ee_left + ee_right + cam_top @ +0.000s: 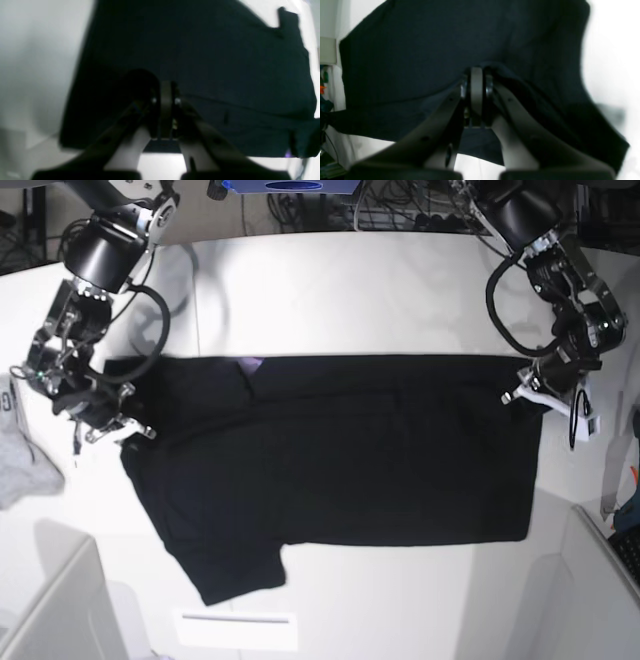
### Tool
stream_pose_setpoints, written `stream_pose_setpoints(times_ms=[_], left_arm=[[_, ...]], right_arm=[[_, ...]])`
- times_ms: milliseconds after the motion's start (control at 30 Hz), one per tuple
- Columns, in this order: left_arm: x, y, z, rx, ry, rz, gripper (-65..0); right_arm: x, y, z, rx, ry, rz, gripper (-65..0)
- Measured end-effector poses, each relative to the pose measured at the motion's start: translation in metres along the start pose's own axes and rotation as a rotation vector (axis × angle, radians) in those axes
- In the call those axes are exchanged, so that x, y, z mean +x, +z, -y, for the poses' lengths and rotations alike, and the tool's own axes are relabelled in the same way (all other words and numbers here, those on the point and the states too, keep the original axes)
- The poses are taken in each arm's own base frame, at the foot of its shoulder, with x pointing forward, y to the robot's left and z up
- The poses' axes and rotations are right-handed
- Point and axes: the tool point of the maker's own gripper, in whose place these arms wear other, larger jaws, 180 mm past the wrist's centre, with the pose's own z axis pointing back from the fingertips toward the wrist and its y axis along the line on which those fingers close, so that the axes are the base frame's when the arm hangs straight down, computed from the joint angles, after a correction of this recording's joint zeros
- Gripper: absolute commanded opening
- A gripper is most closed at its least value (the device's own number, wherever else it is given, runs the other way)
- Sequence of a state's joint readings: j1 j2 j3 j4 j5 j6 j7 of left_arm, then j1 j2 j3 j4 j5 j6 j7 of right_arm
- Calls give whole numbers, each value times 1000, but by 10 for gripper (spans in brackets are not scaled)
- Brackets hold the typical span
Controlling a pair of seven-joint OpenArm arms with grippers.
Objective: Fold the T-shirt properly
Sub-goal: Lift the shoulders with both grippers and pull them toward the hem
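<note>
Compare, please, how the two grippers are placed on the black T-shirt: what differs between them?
The left gripper pinches the T-shirt at its straight hem end, on the base view's right; the right gripper pinches the opposite end, beside the sleeve. The cloth is lifted about as high at the left gripper as at the right gripper. Both are shut on the cloth short of its far edge.

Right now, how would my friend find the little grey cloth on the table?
Start at the big black T-shirt spread across the white table. Go past its sleeve end to the table's far edge, on the base view's left, beside the right end effector. The grey cloth is small, pale and crumpled.
</note>
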State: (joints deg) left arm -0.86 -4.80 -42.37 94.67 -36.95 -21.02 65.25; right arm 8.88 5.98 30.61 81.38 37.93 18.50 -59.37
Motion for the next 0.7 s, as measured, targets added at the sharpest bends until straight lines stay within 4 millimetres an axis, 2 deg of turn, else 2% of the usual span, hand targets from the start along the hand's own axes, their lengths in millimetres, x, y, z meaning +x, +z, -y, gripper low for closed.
stream_pose_setpoints(times_ms=[167, 267, 333, 500, 600, 700], left_arm=[[3, -10, -7, 11, 25, -13, -650], [7, -13, -4, -8, 33, -9, -650], [10, -12, -8, 6, 29, -8, -650], [17, -13, -6, 1, 30, 40, -650], [15, -13, -6, 0, 28, 36, -650], [14, -18, -7, -5, 46, 29, -650]], right_arm=[[-2, -12, 2, 7, -36, -23, -650], [7, -12, 3, 12, -37, -2, -650], [12, -12, 6, 4, -28, 7, -650], [10, -22, -7, 30, -2, -22, -650], [14, -23, -1, 19, -8, -7, -650], [8, -27, 6, 8, -24, -33, -650]])
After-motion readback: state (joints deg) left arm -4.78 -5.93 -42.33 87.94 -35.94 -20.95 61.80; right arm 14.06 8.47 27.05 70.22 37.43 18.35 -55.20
